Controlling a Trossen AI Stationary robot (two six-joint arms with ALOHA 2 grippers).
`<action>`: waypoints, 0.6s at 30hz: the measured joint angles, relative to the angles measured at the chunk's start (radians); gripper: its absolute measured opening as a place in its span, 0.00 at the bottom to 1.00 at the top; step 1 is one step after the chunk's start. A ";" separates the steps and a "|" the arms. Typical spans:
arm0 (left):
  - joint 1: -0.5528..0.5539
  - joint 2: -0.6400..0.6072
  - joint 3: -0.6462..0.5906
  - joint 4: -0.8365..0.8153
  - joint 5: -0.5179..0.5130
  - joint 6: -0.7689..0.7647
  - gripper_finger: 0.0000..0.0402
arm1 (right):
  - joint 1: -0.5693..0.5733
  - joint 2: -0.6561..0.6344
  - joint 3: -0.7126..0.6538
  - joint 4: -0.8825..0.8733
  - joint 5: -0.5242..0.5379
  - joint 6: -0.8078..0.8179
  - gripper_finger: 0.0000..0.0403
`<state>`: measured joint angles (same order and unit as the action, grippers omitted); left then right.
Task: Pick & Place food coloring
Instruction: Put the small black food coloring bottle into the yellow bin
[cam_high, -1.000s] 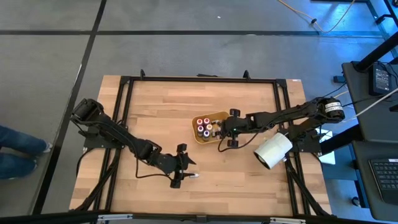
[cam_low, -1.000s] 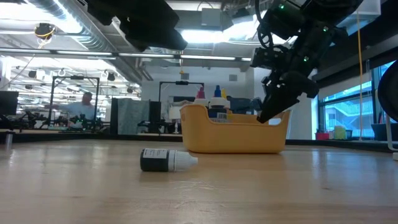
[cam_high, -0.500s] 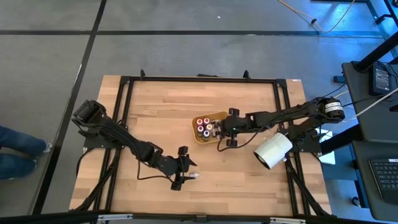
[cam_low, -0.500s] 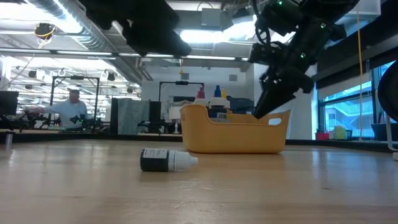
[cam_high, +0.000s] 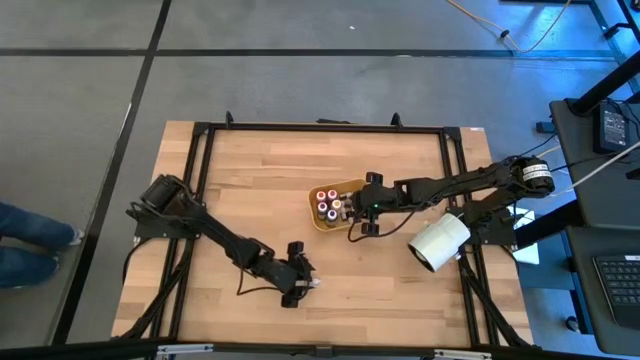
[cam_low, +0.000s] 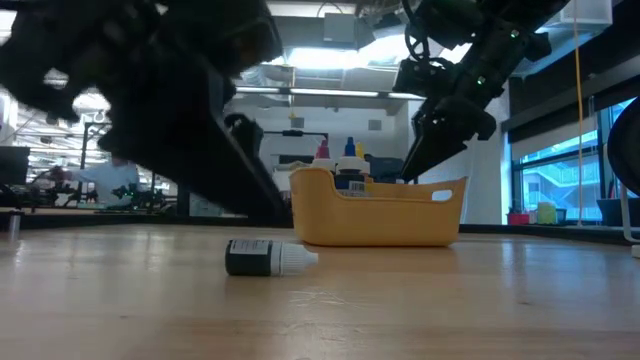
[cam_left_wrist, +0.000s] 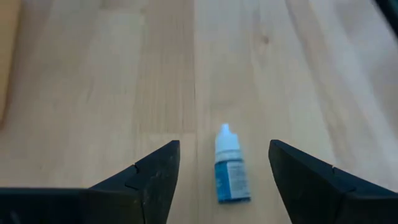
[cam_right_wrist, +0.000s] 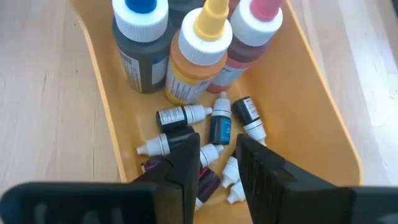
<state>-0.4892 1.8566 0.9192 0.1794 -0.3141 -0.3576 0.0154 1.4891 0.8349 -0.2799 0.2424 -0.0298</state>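
One small food coloring bottle (cam_left_wrist: 230, 171), blue-labelled with a white tip, lies on its side on the table; it also shows in the low view (cam_low: 268, 258) and the high view (cam_high: 316, 285). My left gripper (cam_left_wrist: 224, 149) is open, low over the table, a finger on either side of the bottle without touching it. Several more small bottles (cam_right_wrist: 211, 127) lie in the orange tray (cam_right_wrist: 323, 106). My right gripper (cam_right_wrist: 217, 155) hangs above them with a narrow gap between its fingers, holding nothing; it shows above the tray in the low view (cam_low: 420, 155).
Five bigger bottles, with blue, yellow and pink tops (cam_right_wrist: 199, 50) among them, stand at one end of the tray (cam_high: 335, 205). A big white cylinder (cam_high: 438, 241) lies near the table's right edge. Bare wood lies around the single bottle. People show in the room behind.
My left gripper has come down, closing on the lying bottle. My right gripper has barely moved. The bottle on the table has not moved.
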 joint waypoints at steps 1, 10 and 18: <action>0.000 0.008 0.000 -0.002 0.000 0.000 0.59 | 0.000 0.000 0.000 0.000 0.000 0.000 0.27; -0.001 0.071 0.000 0.002 -0.010 -0.032 0.50 | 0.000 0.000 0.000 0.000 0.000 0.001 0.27; 0.000 0.069 0.000 0.001 -0.011 -0.016 0.30 | 0.000 0.000 0.000 0.030 0.000 0.023 0.27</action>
<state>-0.4892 1.9259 0.9192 0.1806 -0.3248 -0.3741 0.0154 1.4895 0.8349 -0.2502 0.2424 -0.0069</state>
